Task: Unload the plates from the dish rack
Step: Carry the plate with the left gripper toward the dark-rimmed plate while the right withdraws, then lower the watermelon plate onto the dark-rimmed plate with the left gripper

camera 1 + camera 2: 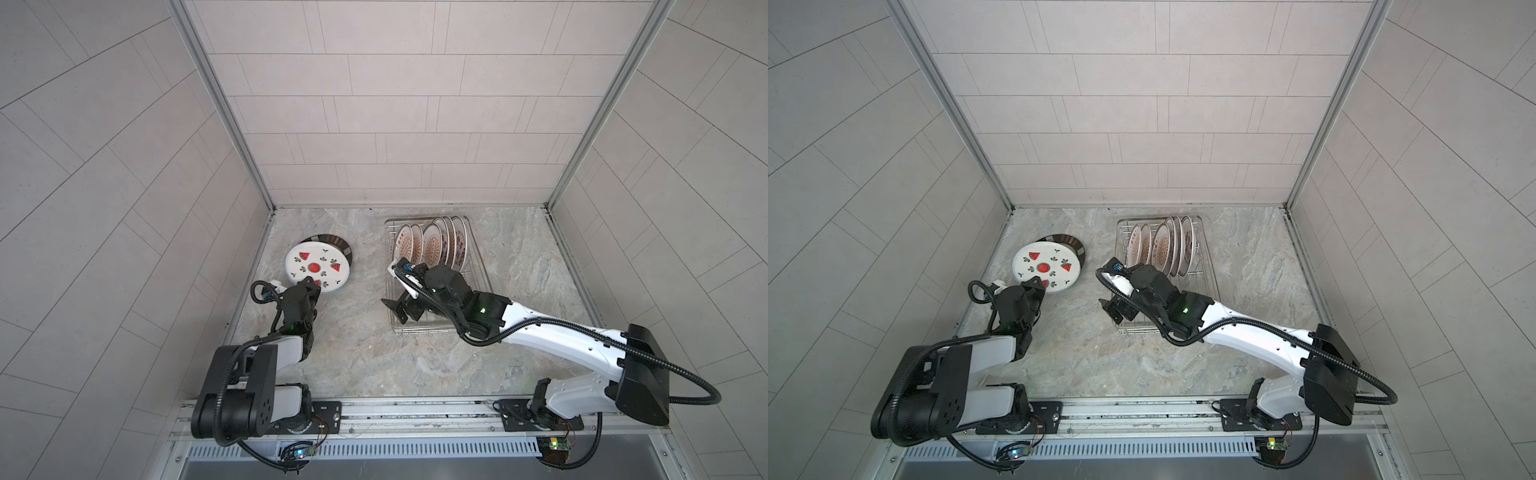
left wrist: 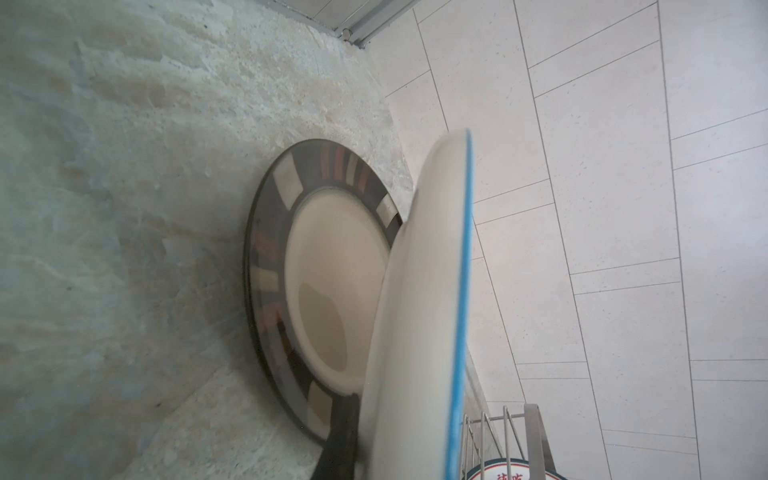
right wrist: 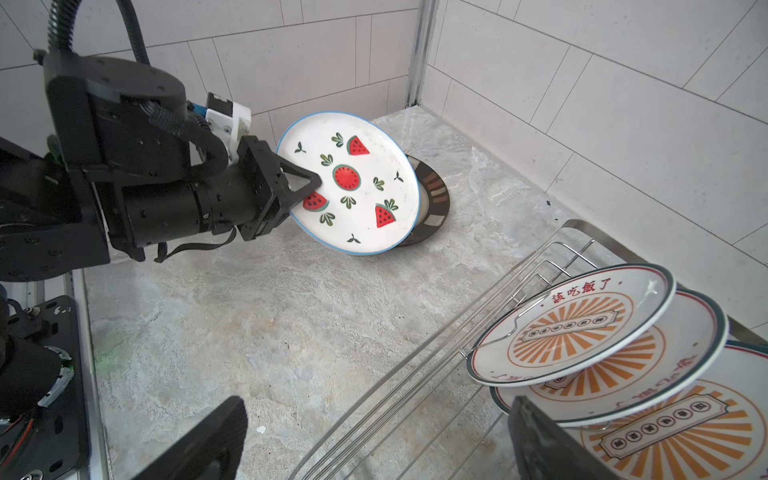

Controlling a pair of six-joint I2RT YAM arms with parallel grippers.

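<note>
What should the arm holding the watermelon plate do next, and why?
Probably lower it flat onto the dark plate. The left gripper grips the watermelon plate by its rim; it hangs tilted over the dark plate lying on the table, not yet set down.

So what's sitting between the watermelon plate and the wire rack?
Nothing: only bare marble counter lies between the watermelon plate and the dish rack. That gap shows in both top views, and in the right wrist view too.
</note>
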